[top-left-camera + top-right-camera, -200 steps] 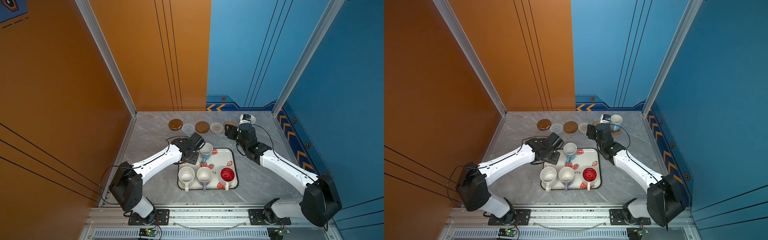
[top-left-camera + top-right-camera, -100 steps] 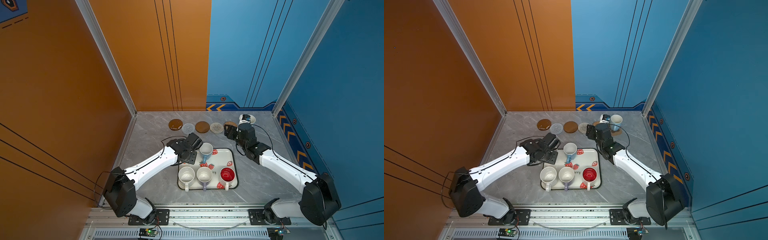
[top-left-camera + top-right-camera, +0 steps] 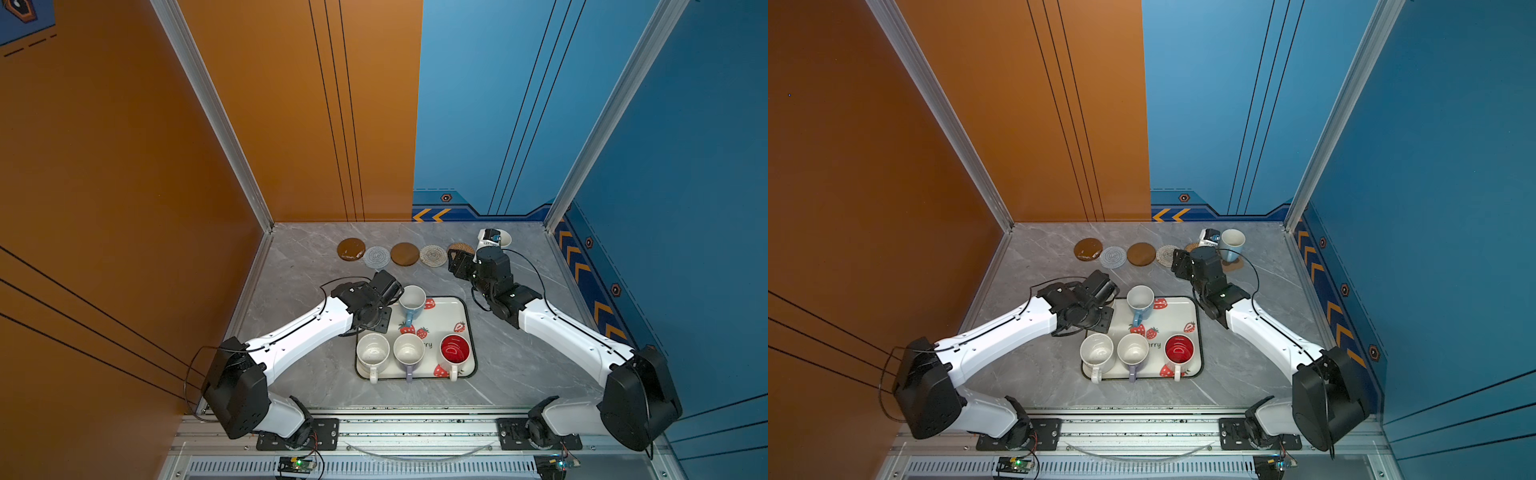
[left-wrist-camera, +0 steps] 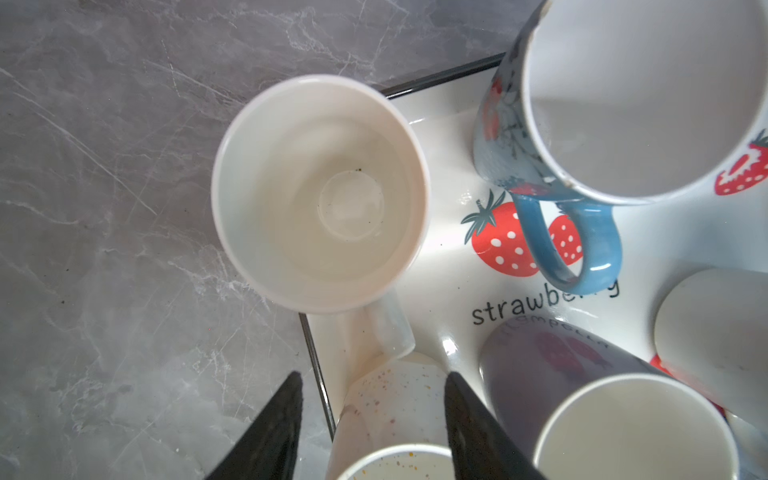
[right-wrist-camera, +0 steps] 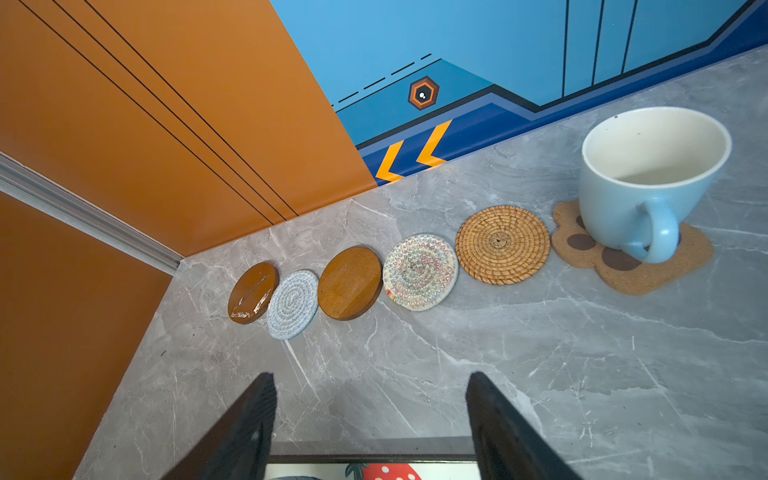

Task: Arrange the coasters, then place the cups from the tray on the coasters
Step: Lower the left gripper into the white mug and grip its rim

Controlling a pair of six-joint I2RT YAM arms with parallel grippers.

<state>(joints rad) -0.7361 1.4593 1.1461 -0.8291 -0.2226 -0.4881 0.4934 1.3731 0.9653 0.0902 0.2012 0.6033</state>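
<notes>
1. Nearest: the cream strawberry-print tray (image 3: 446,316) carries a speckled white mug (image 3: 372,352), a lavender mug (image 3: 408,349) and a red-lined white mug (image 3: 454,349) in a row.
2. The left gripper (image 4: 373,376) is over the tray's far-left corner, jaws partly spread and empty, facing the plain white mug (image 4: 320,195).
3. A light blue mug (image 3: 412,298) stands at the tray's far edge.
4. The right gripper (image 5: 370,376) is wide and empty over the grey marble table (image 5: 540,353).
5. Farthest are five round coasters (image 5: 350,282) in a row, and a second light blue mug (image 5: 648,174) sits on the tan paw-print coaster (image 5: 648,270).

This looks like a robotics lab test booth: white-and-black robot arms, left (image 3: 307,328) and right (image 3: 561,332), bolted to an aluminium base rail (image 3: 415,428) at a grey marble-look tabletop (image 3: 307,257), boxed in by an orange wall panel (image 3: 291,104) and a blue wall panel (image 3: 478,104).
</notes>
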